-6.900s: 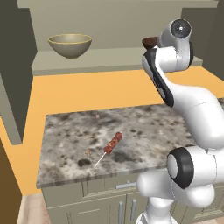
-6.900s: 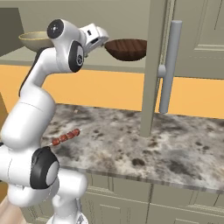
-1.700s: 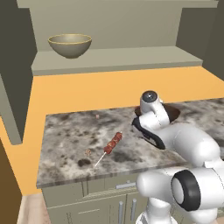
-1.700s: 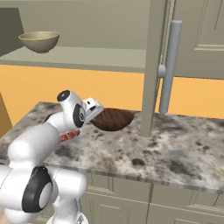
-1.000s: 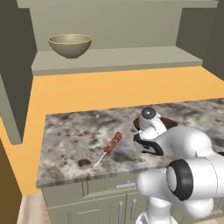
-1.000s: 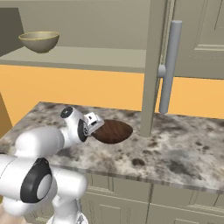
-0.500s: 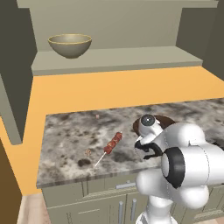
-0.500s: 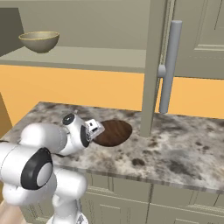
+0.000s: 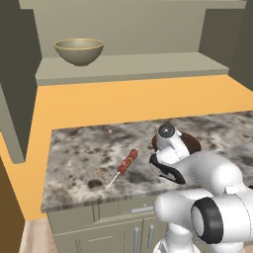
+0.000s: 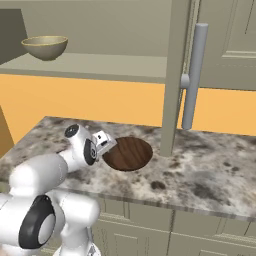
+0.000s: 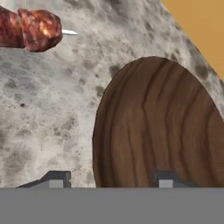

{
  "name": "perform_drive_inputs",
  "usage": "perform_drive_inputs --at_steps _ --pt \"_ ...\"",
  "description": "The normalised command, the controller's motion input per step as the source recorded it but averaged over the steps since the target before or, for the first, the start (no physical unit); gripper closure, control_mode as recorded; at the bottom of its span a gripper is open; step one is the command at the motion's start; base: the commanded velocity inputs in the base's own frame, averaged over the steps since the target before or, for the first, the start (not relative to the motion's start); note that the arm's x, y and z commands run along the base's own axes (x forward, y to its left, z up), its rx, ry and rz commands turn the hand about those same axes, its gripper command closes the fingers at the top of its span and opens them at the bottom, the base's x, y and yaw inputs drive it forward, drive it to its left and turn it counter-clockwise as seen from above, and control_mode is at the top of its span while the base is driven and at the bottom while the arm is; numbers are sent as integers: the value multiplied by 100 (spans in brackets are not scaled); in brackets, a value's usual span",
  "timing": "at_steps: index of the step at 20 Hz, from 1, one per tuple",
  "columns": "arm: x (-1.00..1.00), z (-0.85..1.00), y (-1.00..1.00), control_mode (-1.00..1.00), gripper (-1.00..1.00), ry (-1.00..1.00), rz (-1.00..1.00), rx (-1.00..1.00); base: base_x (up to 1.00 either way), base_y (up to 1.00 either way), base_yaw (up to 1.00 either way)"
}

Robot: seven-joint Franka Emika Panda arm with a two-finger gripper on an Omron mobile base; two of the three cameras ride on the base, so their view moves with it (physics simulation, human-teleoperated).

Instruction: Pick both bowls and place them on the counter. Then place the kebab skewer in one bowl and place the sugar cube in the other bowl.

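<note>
Two bowls (image 10: 128, 154) (image 9: 78, 51), one skewer (image 9: 127, 162), one sugar cube (image 9: 99, 172); fingers (image 11: 56, 179) spread, astride the brown bowl's rim.

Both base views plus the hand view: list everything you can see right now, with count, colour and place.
Wooden bowl: one, dark brown, on the stone counter, right of the skewer.
Deep bowl: one, beige-olive, yellowish rim, on the olive-grey shelf.
Kebab skewer: one, pale stick, reddish-brown chunks, mid counter.
Sugar cube: one, pale tan, left of the skewer.
Orange surface: one, between shelf and counter.
Cabinet door with handle: one, olive, above the counter's right part.
Gripper: one, dark tips, open astride the wooden bowl's rim.
</note>
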Motion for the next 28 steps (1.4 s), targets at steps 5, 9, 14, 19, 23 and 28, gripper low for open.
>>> perform_drive_inputs --at_steps 5,9,14,19,23,28 --pt "-41 75 27 -100 -100 -1 3 -5 0 0 0" --pt "-36 72 30 -100 -100 0 13 -8 0 0 0" --pt "-23 8 18 -100 -100 20 11 0 0 0 0" --pt "-52 18 1 -100 -100 -3 8 -3 0 0 0" --pt "-62 76 37 -100 -100 -13 17 -7 0 0 0" --pt "-49 86 54 -100 -100 -6 17 -7 0 0 0"
